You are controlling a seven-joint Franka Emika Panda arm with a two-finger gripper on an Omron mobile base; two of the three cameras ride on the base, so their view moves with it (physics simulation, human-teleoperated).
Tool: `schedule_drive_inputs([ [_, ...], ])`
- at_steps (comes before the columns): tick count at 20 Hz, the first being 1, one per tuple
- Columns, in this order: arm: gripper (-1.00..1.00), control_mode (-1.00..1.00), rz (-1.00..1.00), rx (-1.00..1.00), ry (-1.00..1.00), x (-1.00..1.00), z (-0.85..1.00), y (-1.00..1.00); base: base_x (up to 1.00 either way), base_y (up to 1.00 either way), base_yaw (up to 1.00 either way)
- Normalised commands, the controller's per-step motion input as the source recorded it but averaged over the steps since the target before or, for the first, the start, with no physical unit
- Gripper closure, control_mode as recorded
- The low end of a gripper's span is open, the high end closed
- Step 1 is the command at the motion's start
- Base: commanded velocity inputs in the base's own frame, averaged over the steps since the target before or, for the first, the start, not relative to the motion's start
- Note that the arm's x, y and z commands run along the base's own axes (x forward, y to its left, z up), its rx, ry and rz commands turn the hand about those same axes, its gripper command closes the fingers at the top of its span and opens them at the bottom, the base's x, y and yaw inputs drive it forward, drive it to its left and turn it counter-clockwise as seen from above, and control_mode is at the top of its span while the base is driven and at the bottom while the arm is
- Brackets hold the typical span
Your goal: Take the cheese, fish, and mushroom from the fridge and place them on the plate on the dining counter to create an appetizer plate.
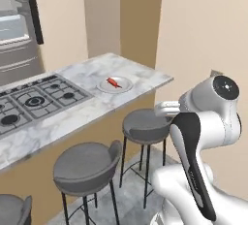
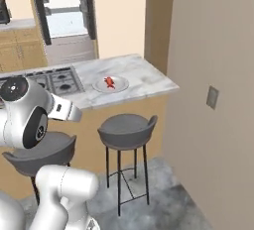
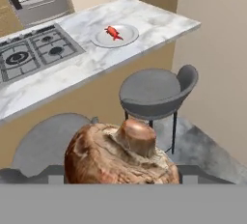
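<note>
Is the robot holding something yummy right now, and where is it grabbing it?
Yes, the mushroom. It sits between the tool's fingers, which grip the sides of its brown cap, with the stem pointing up toward the camera. The exact contact spots are hidden.

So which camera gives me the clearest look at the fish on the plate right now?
The hand view: the fish sits largest there, lying on the plate on the dining counter, seen from above. The left base view shows the fish smaller, and the right base view shows it as a small red shape.

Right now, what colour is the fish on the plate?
Bright red-orange fish on the round pale plate; clearest in the hand view.
</note>
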Motion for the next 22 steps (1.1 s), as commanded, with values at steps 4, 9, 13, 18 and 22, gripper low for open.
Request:
schedule_drive_inputs([
  [4,1.0,1.0,0.0,0.0,0.0,0.0,0.0,0.0,1.0,-0.84,0.49],
  [9,1.0,1.0,0.0,0.0,0.0,0.0,0.0,0.0,1.0,-0.76,0.48],
  [13,1.0,1.0,0.0,0.0,0.0,0.0,0.0,0.0,1.0,-0.4,0.41],
  [18,1.0,1.0,0.0,0.0,0.0,0.0,0.0,0.0,0.81,0.0,0.15],
  [22,1.0,1.0,0.0,0.0,0.0,0.0,0.0,0.0,0.24,0.0,0.0],
])
